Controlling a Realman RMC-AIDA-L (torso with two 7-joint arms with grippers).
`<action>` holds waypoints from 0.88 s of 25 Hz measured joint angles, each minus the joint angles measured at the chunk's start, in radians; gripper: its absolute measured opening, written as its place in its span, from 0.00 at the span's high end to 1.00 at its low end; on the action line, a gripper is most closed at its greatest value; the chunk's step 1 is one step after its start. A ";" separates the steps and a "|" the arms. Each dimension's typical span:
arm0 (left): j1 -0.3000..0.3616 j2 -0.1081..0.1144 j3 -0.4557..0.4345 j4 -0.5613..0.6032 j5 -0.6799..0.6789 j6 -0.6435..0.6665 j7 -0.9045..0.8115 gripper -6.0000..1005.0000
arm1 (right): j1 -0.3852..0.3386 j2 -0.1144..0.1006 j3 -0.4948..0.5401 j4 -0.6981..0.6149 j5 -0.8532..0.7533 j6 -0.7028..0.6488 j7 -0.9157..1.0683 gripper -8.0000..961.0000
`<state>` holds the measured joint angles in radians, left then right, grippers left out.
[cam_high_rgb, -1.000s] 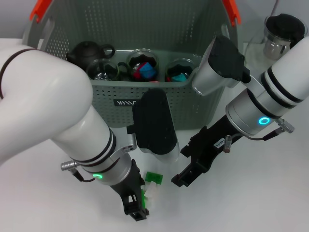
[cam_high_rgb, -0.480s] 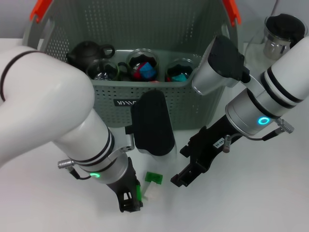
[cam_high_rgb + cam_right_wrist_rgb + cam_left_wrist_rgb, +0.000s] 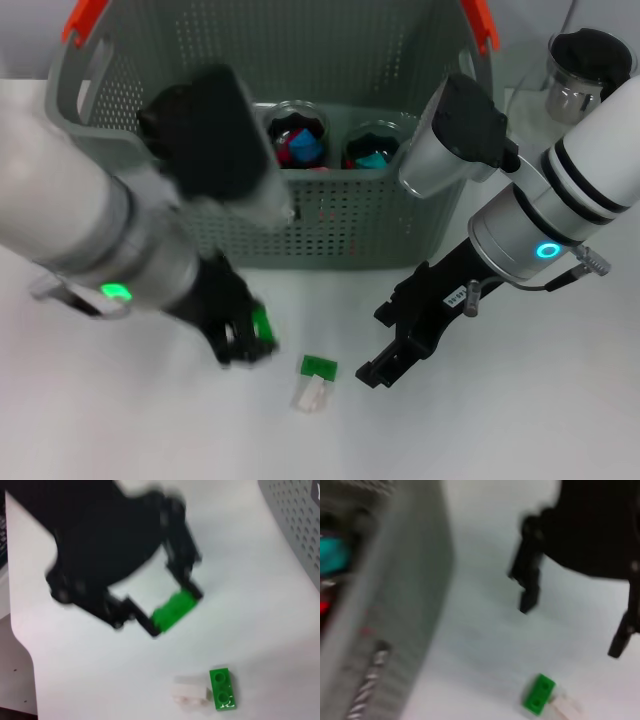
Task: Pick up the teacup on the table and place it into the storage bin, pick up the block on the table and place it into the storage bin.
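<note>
Left gripper (image 3: 245, 338) gripped a green block (image 3: 173, 609) above the table (image 3: 150, 430). Right gripper (image 3: 395, 345) hung with fingers apart. Studded green-and-white bricks (image 3: 316, 381) lay between them. Perforated grey-green storage bin (image 3: 340, 225) held glass cups (image 3: 297, 130) with colored pieces.

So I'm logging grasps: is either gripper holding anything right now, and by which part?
The left gripper holds a green block, pinched across its sides between the fingers. The right gripper holds nothing.
</note>
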<state>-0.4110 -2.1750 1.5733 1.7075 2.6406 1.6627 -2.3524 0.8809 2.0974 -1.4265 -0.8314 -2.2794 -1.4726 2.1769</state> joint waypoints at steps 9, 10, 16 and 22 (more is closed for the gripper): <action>-0.106 0.008 -0.476 0.130 -0.278 0.025 0.010 0.60 | 0.000 0.000 -0.004 -0.003 -0.003 -0.006 -0.001 0.02; -0.136 0.009 -0.528 0.110 -0.308 0.011 0.022 0.60 | 0.002 0.000 -0.005 -0.003 -0.003 -0.008 -0.001 0.02; -0.320 0.059 -0.662 -0.120 -0.380 -0.065 0.062 0.60 | 0.007 0.001 -0.007 -0.003 -0.003 -0.010 -0.001 0.02; -0.412 0.102 -0.662 -0.348 -0.394 -0.206 0.088 0.59 | 0.004 0.003 -0.009 -0.003 -0.003 -0.010 0.004 0.02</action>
<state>-0.8231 -2.0726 0.9116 1.3593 2.2466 1.4570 -2.2645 0.8850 2.1001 -1.4358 -0.8340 -2.2826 -1.4822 2.1812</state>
